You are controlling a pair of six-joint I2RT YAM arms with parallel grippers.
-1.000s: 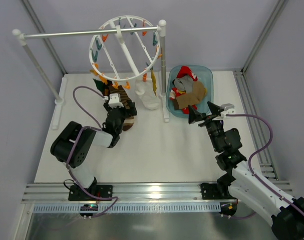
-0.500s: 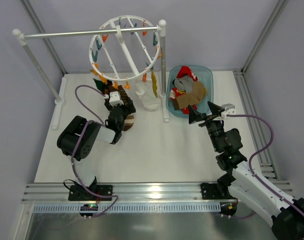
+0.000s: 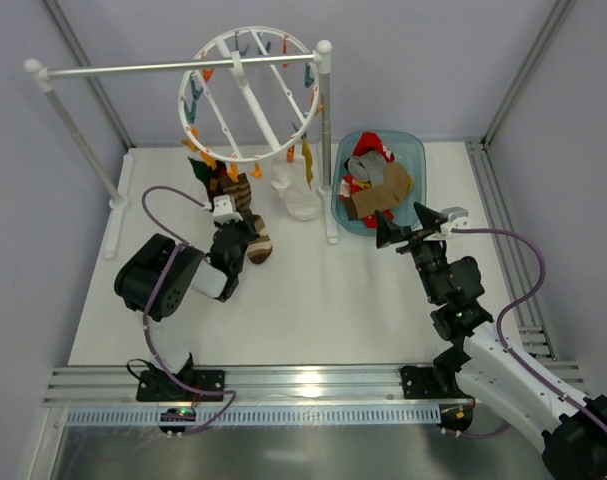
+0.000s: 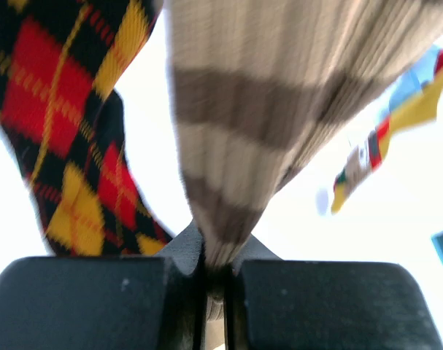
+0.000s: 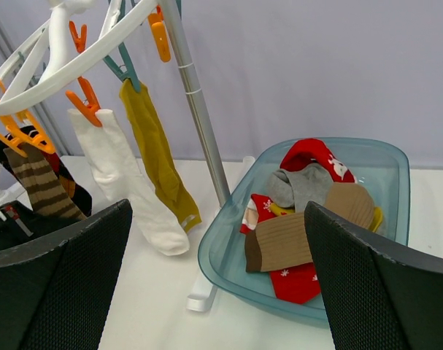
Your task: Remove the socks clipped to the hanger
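Note:
The white wheel-shaped hanger [image 3: 196, 82] hangs from a rail at the back, with its rim [image 5: 75, 62] also in the right wrist view. Clipped along its lower edge are a brown-and-tan striped sock [image 3: 255, 232], a white sock [image 3: 299, 200], a yellow sock [image 3: 306, 166] and a dark argyle sock [image 4: 57, 102]. My left gripper [image 3: 241, 236] is shut on the middle of the striped sock [image 4: 243, 117], which runs up from between the jaws. My right gripper [image 3: 403, 228] stands open near the basin, holding nothing.
A teal basin [image 3: 417, 152] at the back right holds several loose socks in red, grey and tan. The white rail stand [image 3: 133, 68] spans the back, and its right post [image 3: 327, 130] stands between the hanging socks and the basin.
My left gripper has closed from wide open onto the striped sock and drawn back slightly toward its base. The right arm has not moved.

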